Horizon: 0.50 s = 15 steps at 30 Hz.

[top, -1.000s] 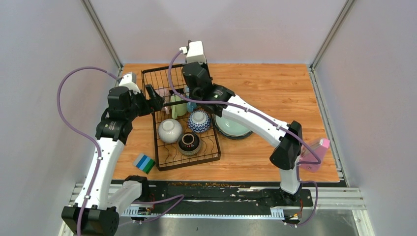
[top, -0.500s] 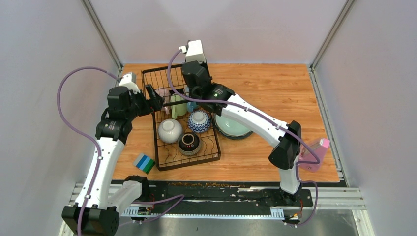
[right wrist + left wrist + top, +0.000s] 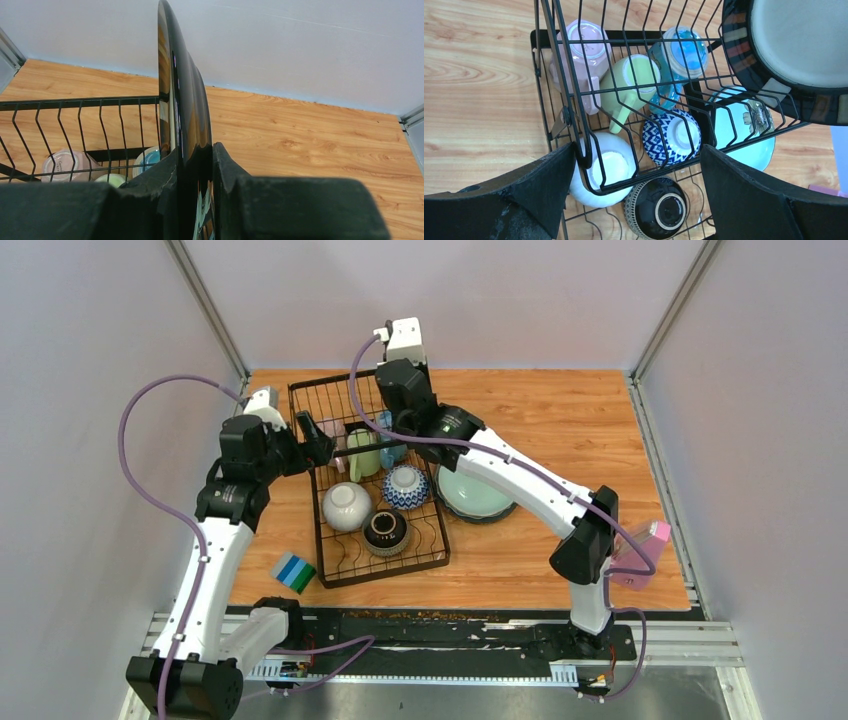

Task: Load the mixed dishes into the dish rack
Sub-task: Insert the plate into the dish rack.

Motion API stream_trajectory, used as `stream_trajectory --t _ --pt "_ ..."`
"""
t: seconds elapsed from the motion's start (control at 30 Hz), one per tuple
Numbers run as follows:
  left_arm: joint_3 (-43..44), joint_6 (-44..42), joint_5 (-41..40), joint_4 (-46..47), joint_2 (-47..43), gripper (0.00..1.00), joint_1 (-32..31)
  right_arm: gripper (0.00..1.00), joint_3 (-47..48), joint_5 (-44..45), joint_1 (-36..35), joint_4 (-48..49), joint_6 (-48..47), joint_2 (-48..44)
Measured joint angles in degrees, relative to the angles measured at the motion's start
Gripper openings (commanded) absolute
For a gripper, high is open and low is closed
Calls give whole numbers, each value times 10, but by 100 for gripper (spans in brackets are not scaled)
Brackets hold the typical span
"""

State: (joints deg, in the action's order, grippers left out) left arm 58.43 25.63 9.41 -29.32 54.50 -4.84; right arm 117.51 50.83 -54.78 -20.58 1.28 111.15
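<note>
The black wire dish rack (image 3: 340, 562) stands left of the table's middle. Its low tray holds a white bowl (image 3: 347, 506), a blue patterned bowl (image 3: 405, 486) and a dark bowl (image 3: 385, 530), all upside down. Beneath the raised upper basket stand a pink mug (image 3: 584, 50), a green mug (image 3: 636, 80) and a blue mug (image 3: 684, 50). My right gripper (image 3: 195, 155) is shut on the black-rimmed cream plate (image 3: 794, 45), held on edge over the basket's far right side. My left gripper (image 3: 638, 160) is open at the rack's left wall, whose wire runs between its fingers. A teal plate (image 3: 478, 495) lies flat just right of the rack.
A blue-green striped sponge (image 3: 295, 572) lies near the front left edge. A pink container (image 3: 645, 550) sits at the front right, behind the right arm's elbow. Grey walls close in the table at the back and on both sides.
The right gripper has shifted slightly back and to the right with the plate, uncovering more of the blue mug. The left arm has not moved.
</note>
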Motion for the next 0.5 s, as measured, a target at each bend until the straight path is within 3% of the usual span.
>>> stream_trajectory --t 0.5 --pt "0 0 9 0 10 100 0 23 22 -44 8 -35 12 0"
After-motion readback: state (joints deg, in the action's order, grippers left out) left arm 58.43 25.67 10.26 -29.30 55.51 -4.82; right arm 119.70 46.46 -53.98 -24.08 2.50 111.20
